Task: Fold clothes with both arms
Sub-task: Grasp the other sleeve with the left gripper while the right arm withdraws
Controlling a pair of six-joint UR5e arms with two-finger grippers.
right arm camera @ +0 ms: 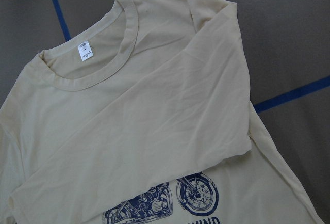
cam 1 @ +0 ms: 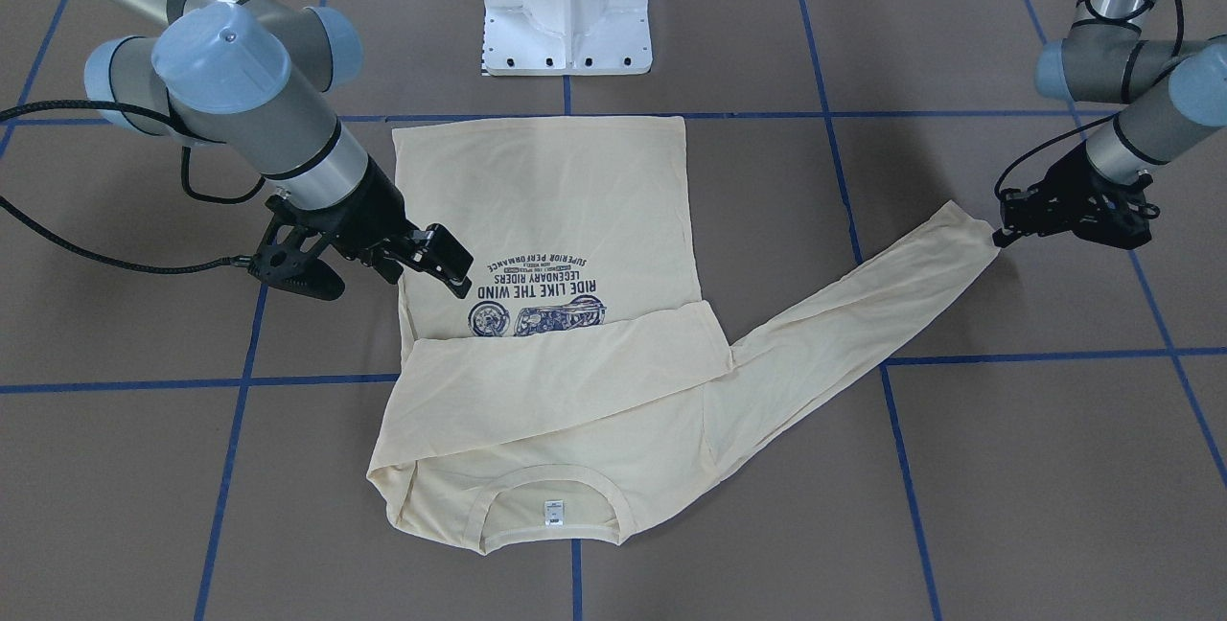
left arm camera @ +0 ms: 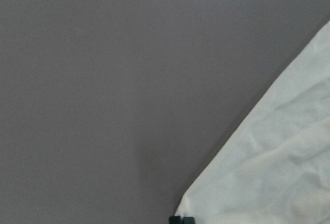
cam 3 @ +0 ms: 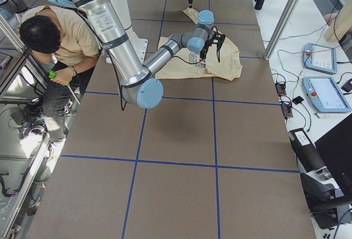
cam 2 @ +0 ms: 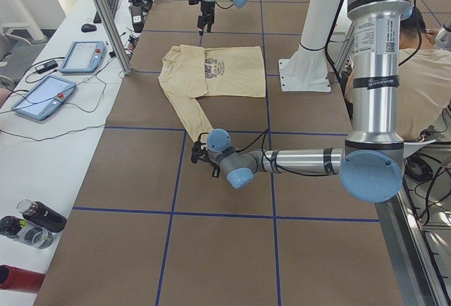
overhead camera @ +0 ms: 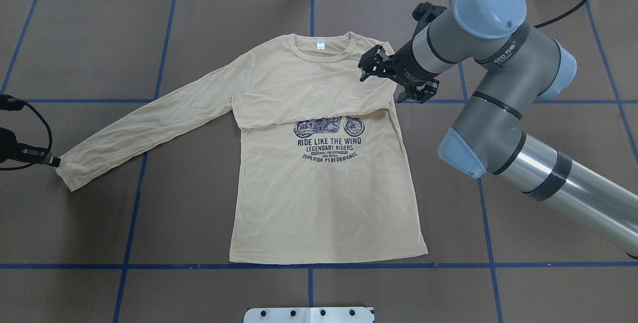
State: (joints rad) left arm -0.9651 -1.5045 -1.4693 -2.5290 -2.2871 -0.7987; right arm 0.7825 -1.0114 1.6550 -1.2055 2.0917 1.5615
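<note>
One wide brown table (overhead camera: 99,39) is carrying everything, blue tape lines (overhead camera: 309,265) crossing it in a grid. Brown surface is showing broadly on every side of the shirt.

Right arm (overhead camera: 498,88) is reaching in over the table's right half. Left arm (cam 1: 1141,123) is running out of the overhead view almost entirely; only cable and claw tip are showing there.

Shirt (overhead camera: 324,203) is lying flat, front up, at mid-table, collar away from the robot. Hem is lying just short of the near tape line. Left sleeve (overhead camera: 149,123) is stretching out diagonally, flat, its cuff at the far left. Right sleeve (overhead camera: 309,101) is lying folded across the chest.

Right claw (cam 1: 427,271) is hanging spread wide, gripping nothing, over the shirt's right shoulder edge. Its fingers are not showing in its own wrist view.

Left claw (cam 1: 999,236) is sitting low at the left cuff, tips pressed together on the cuff corner. Its wrist view is cutting them off at the bottom edge.

Print (overhead camera: 329,138) is showing partly; the folded sleeve is covering the motorcycle's top.

Neck label (overhead camera: 320,46) is showing white inside the collar, its text too small to read.
</note>
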